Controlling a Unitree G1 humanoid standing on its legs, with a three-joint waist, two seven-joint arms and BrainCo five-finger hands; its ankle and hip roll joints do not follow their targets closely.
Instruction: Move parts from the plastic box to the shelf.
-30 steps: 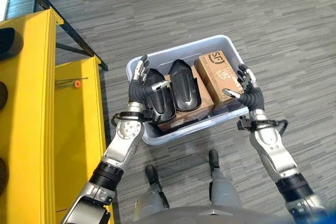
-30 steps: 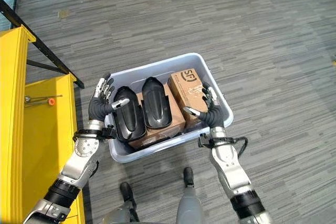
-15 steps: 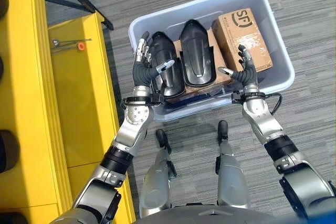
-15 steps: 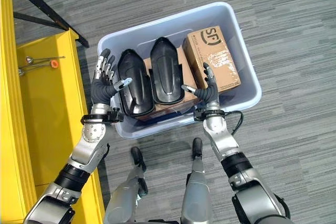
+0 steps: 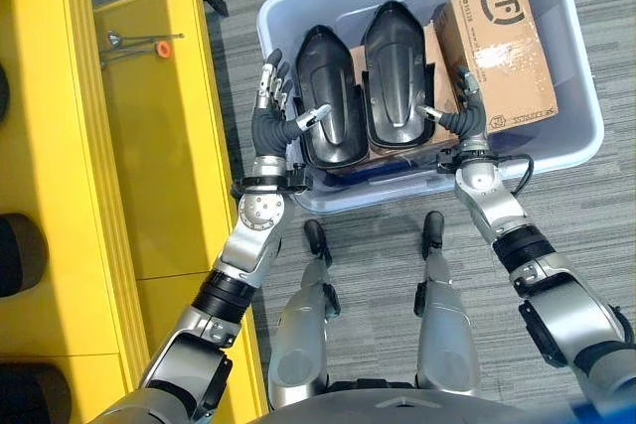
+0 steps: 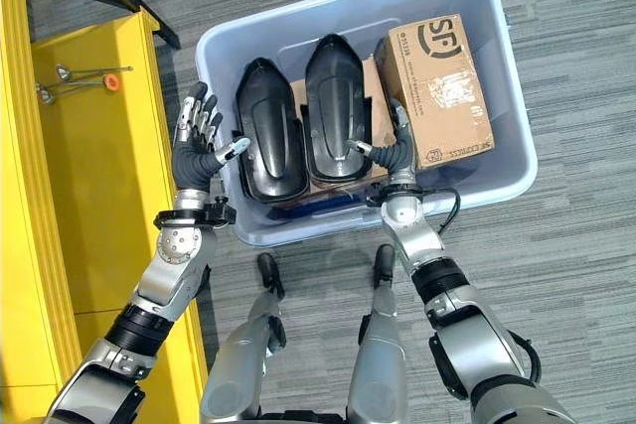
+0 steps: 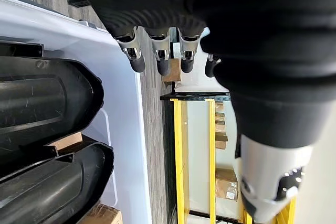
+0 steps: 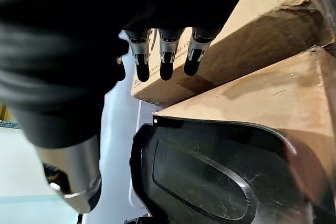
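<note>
Plastic box (image 5: 581, 136): on floor beside yellow shelf (image 5: 149, 146).
Black parts (image 5: 328, 106): two, side by side in box, on cardboard.
Cardboard box (image 5: 502, 47): in box, right end.
Left robot hand (image 5: 276, 118): fingers spread, at box's left rim.
Right robot hand (image 5: 465, 118): fingers straight, between right black part and cardboard box.

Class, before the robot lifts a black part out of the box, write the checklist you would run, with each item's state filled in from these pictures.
1. Left hand open, fingers straight: ok.
2. Right hand open: ok.
3. Two black parts lying side by side in the box, tops uncovered: ok.
4. Hands flank both parts, left outside the left part, right between the right part and the cardboard box: ok.
5. Fingers touching a part: cannot tell.
6. Room on the yellow shelf beside the small tool: ok.
</note>
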